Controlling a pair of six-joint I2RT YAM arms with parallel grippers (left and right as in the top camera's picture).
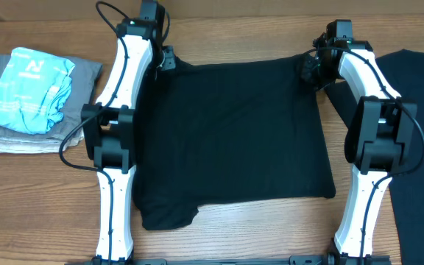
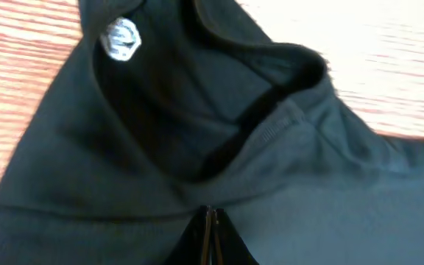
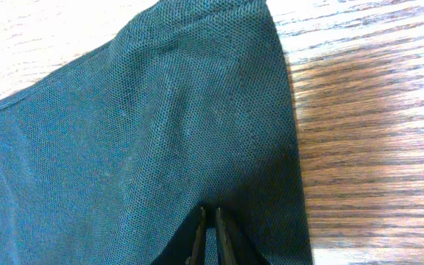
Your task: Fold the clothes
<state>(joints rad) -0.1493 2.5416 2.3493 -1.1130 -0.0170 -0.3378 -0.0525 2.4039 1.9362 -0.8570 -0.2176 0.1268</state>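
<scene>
Near edge: the T-shirt (image 1: pixel 234 132) lies spread flat on the surface (image 1: pixel 50 206) between the two arms. Its near-left corner is bunched into a lump. We'd flag that first, since a fold made over it would trap the wrinkle.

Left side: a folded stack (image 1: pixel 28 96), grey with light blue on top, sits well apart. Right side: a second black shirt (image 1: pixel 422 110) lies just beside the right arm. A sweep of that arm could snag it and drag it along.

Far edge: the left gripper (image 2: pixel 210 237) is pressed together, holding nothing, just above the fabric near the far-left corner beside an opening in the garment. The right gripper (image 3: pixel 210 235) is nearly together with a sliver of gap, pinching the far-right corner by very little cloth. We judge this the weak point: the corner could slip out when lifted, or uneven pulling could skew the fold.
</scene>
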